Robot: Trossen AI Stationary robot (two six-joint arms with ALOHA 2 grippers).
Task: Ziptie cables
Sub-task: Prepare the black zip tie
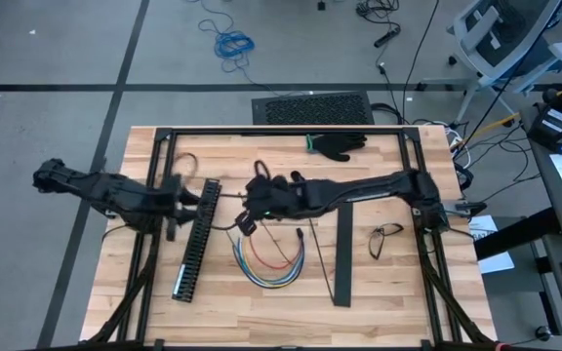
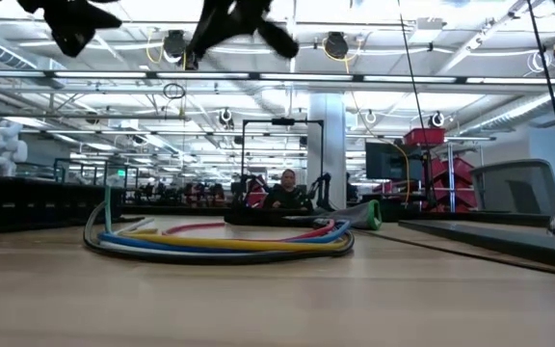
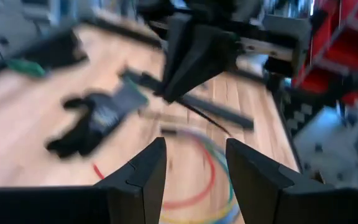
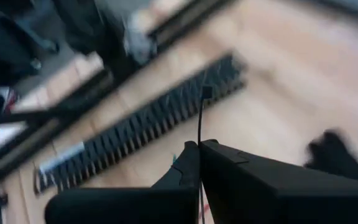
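My right gripper [image 4: 199, 146] is pinched tight on a thin black ziptie [image 4: 200, 118]; its strip sticks up from between my fingers w/ the small head at the far end. It's raised off the table [image 1: 379, 292], mid-table, nr the slotted black duct [image 1: 196, 237]. In the right wrist view the duct [image 4: 148, 124] runs diagonally just past the ziptie tip.

The cables [image 1: 269, 261] lie flat on the wood as a loose U-shaped loop of red, yellow, blue & green, just below my right gripper [image 1: 246, 216] in the high view, not touching it. From the low view they [image 2: 220, 241] rest on the tabletop, both arms overhead.

My left gripper [image 3: 194, 165] is partly open, fingers apart w/ nothing between them, hovering at the left side beside the duct's upper end [image 1: 179, 200]. Past my left fingers [image 3: 145, 171] the cable loop [image 3: 197, 180] shows blurred, lower down & apart from them.

Farther off: black glove [image 1: 340, 144] at the far edge, black bar [image 1: 342, 255] right of the cables, glasses [image 1: 386, 237] beyond that. A person [image 2: 285, 191] sits in the room behind.
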